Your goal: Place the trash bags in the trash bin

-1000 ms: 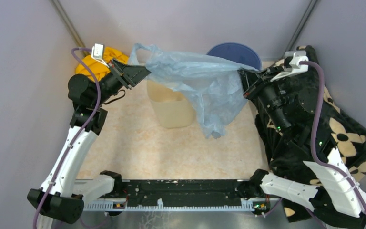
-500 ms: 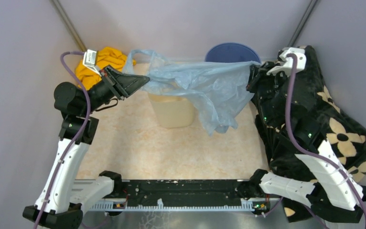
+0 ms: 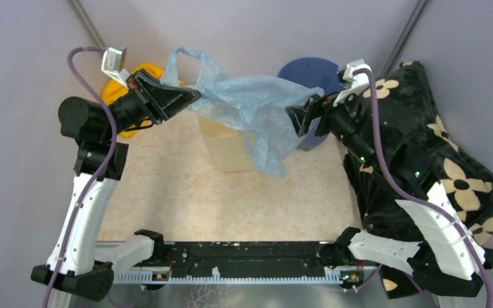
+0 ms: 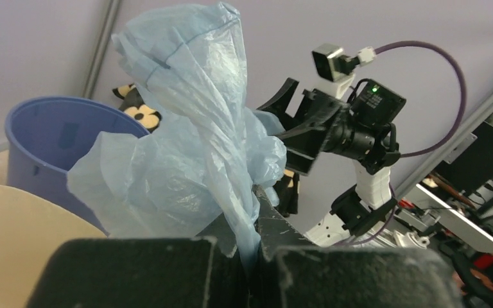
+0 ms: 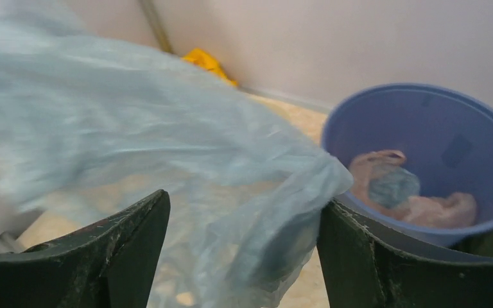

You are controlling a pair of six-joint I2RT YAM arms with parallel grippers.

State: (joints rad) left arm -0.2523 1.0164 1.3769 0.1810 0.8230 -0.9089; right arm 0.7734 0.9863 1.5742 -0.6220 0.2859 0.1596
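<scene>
A pale-blue trash bag (image 3: 250, 106) hangs stretched over the cream trash bin (image 3: 231, 151), and its loose end droops down the bin's right side. My left gripper (image 3: 194, 97) is shut on the bag's left edge, up above the bin's left rim. The left wrist view shows the plastic (image 4: 192, 135) pinched between the left gripper (image 4: 257, 202) fingers, with the bin's rim (image 4: 13, 231) below. My right gripper (image 3: 303, 115) stands open at the bag's right end. In the right wrist view the film (image 5: 167, 141) lies loose in the gap of the right gripper (image 5: 244, 215).
A round blue bucket (image 3: 314, 70) with pinkish and blue scraps (image 5: 391, 189) inside stands right behind my right gripper. A yellow cloth (image 3: 138, 72) lies at the back left. A black flowered blanket (image 3: 443, 167) covers the right side. Grey walls close in on three sides.
My right gripper has opened and let go of the bag, swinging left toward the bin. The bag's right side has gone slack and sagged. My left arm lifted slightly, still gripping.
</scene>
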